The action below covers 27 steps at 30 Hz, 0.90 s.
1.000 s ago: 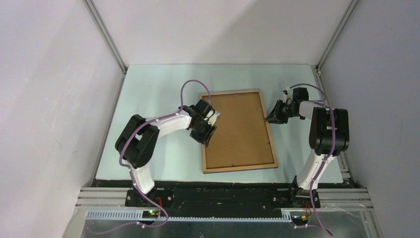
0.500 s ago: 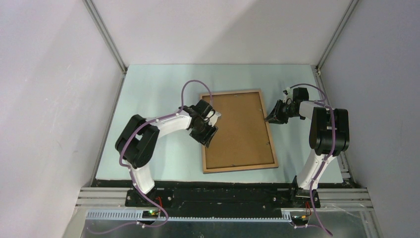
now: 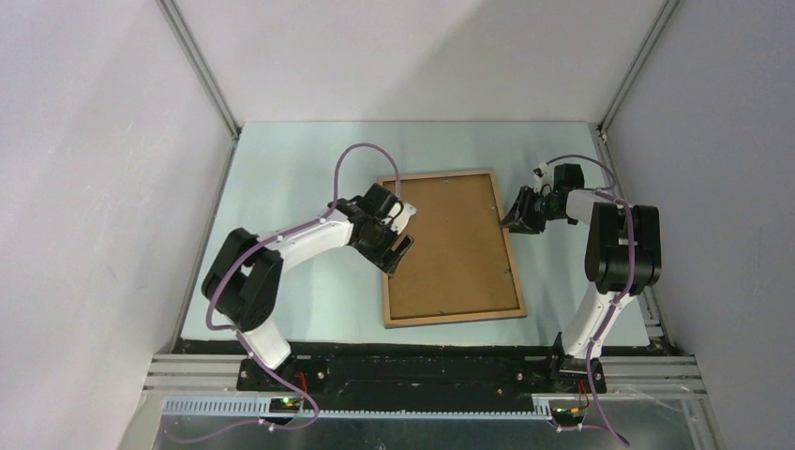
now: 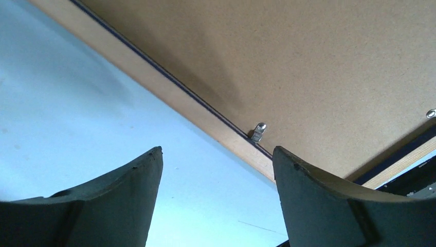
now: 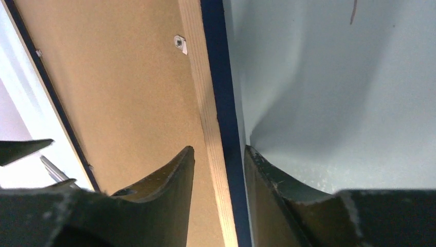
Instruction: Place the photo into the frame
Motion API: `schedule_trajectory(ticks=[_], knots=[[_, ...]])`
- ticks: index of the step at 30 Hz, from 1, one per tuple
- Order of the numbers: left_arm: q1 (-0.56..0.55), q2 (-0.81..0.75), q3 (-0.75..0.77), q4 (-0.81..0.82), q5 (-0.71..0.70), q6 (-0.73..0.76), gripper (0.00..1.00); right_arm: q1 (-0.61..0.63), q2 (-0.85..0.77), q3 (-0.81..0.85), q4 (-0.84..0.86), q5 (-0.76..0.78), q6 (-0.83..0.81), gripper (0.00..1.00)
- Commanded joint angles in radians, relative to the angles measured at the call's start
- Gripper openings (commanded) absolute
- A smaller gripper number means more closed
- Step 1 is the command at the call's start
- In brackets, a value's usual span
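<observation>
Top external: left claw (image 3: 405,234), right claw (image 3: 514,217) at frame (image 3: 455,318) long edges

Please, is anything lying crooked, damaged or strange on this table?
The frame lies back upward and slightly askew: its near end is turned to the right against the edges of the table. No damage or spill shows.
</observation>
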State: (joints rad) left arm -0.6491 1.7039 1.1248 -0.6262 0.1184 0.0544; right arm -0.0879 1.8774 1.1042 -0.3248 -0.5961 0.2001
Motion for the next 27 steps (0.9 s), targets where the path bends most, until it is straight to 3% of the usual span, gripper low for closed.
schedule_trajectory(ticks=[1,5,14,21,27], knots=[[0.014,-0.088,0.012,0.011,-0.099,0.032,0.84,0.005,-0.026,0.057,-0.027,-0.005,-0.06,0.5],[0.042,-0.115,0.018,0.011,-0.174,0.037,0.86,0.008,-0.034,0.062,-0.04,0.016,-0.087,0.54],[0.174,-0.21,0.027,0.012,-0.215,0.034,0.89,0.031,-0.062,0.071,-0.097,0.081,-0.148,0.52],[0.246,-0.298,0.039,0.013,-0.251,0.026,0.91,0.15,-0.093,0.076,-0.189,0.31,-0.259,0.52],[0.259,-0.319,0.043,0.013,-0.246,0.025,0.9,0.199,-0.09,0.076,-0.186,0.386,-0.264,0.52]])
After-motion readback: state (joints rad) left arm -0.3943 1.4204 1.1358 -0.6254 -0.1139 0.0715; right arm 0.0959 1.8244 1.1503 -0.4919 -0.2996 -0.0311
